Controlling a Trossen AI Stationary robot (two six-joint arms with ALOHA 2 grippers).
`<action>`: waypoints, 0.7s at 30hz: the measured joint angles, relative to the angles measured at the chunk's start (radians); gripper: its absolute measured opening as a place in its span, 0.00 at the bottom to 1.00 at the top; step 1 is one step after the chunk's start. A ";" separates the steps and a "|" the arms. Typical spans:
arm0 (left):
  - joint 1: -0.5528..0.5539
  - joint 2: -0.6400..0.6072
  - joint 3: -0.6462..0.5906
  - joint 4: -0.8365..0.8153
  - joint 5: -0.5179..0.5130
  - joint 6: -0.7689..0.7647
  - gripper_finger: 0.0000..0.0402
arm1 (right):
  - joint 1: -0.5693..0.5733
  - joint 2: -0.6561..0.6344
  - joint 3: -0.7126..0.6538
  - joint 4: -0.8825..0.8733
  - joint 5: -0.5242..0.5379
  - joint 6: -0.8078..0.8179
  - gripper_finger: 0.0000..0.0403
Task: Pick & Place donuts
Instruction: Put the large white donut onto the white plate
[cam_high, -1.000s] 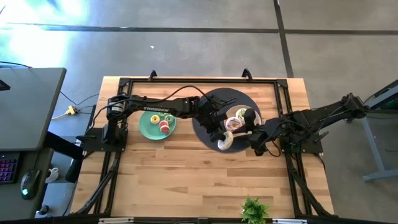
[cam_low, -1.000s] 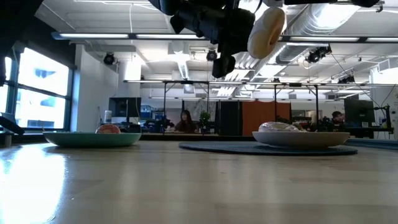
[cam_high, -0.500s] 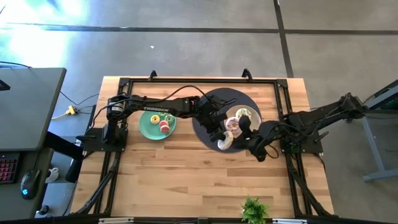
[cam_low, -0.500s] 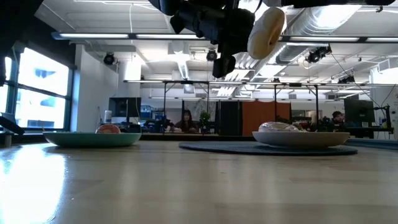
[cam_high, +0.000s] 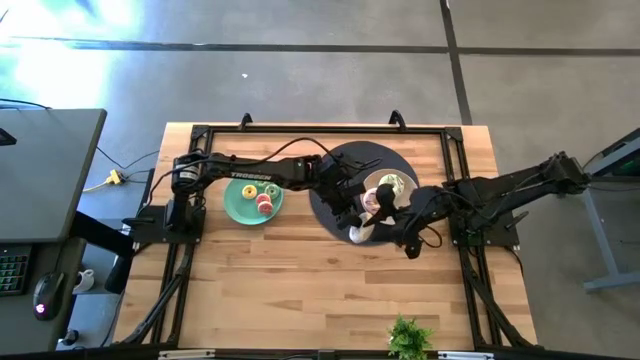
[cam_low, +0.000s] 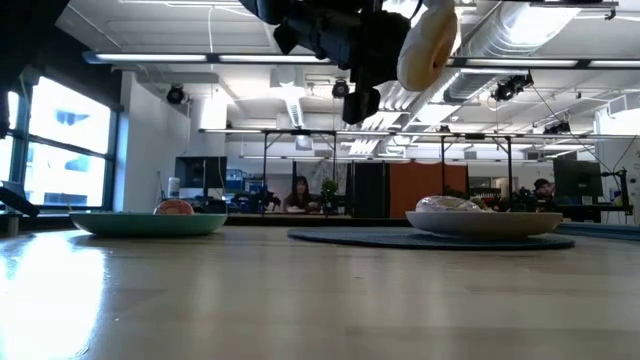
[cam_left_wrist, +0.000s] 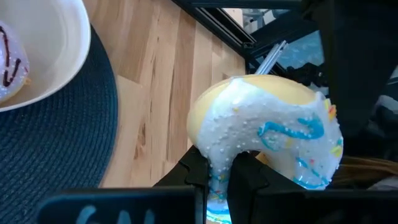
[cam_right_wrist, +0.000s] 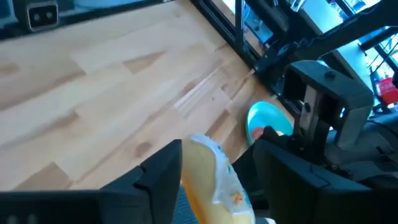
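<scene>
Closing in: right gripper (cam_high: 400, 236) has moved leftward to the white donut (cam_left_wrist: 267, 134) that the left gripper (cam_high: 352, 222) holds pinched aloft over the mat (cam_high: 330, 205). Right fingers (cam_right_wrist: 163, 174) open, straddling it. Looks like a handover; no release yet.

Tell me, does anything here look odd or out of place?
Only one thing: the left hand holds a white-iced donut in mid-air, while the right hand has its open fingers on either side of it. Nothing looks spilled.
</scene>
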 joint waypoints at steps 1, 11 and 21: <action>0.000 0.000 0.000 0.000 0.000 0.000 0.06 | 0.000 0.000 0.000 -0.002 0.008 -0.010 0.50; 0.000 0.000 0.000 0.023 -0.001 0.000 0.06 | 0.000 0.038 0.000 -0.055 0.058 -0.052 0.51; 0.001 0.000 -0.001 0.041 -0.008 0.000 0.09 | 0.000 0.063 0.001 -0.084 0.062 -0.122 0.35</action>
